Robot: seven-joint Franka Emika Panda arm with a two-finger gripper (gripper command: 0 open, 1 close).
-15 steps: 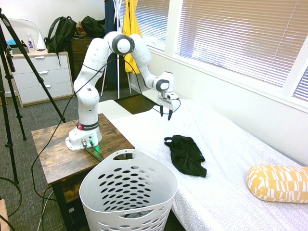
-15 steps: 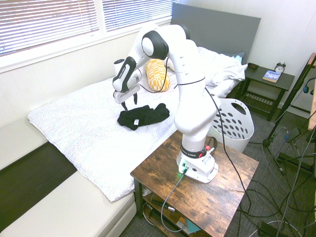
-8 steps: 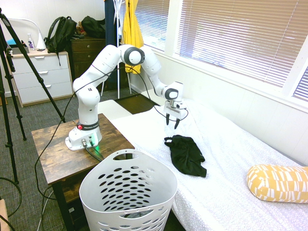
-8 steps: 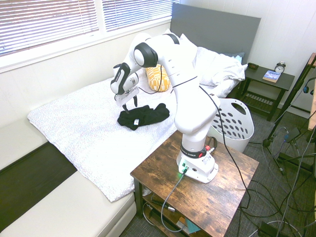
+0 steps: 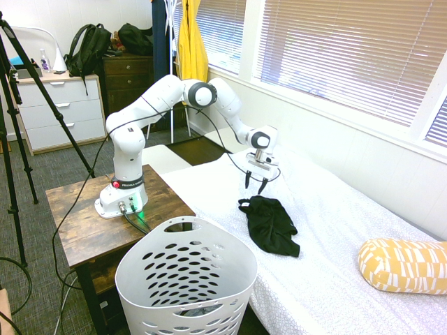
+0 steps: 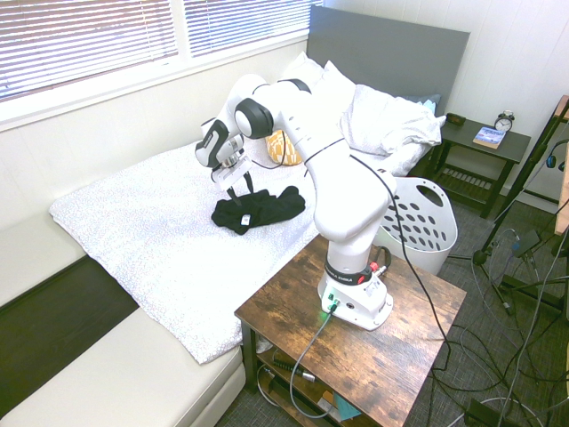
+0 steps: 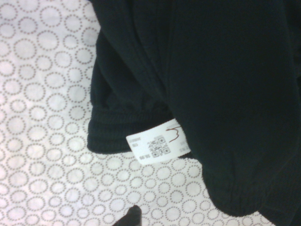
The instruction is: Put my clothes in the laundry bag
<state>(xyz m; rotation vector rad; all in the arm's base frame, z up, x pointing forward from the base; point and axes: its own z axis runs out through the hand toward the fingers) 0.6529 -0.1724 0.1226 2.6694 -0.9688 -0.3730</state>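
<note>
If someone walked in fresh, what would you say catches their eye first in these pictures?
Probably the white arm stretched over the bed, its open gripper poised just above a crumpled black garment on the white bedspread. Next, the big white perforated laundry basket standing at the bedside by the wooden stand, and the yellow patterned pillow further along the bed.

I see the black garment (image 5: 269, 223) crumpled flat on the bed just below the open gripper (image 5: 254, 186), its white care label (image 7: 157, 144) face up at a ribbed hem; the white perforated laundry basket (image 5: 186, 285) stands upright, well apart from it.
</note>
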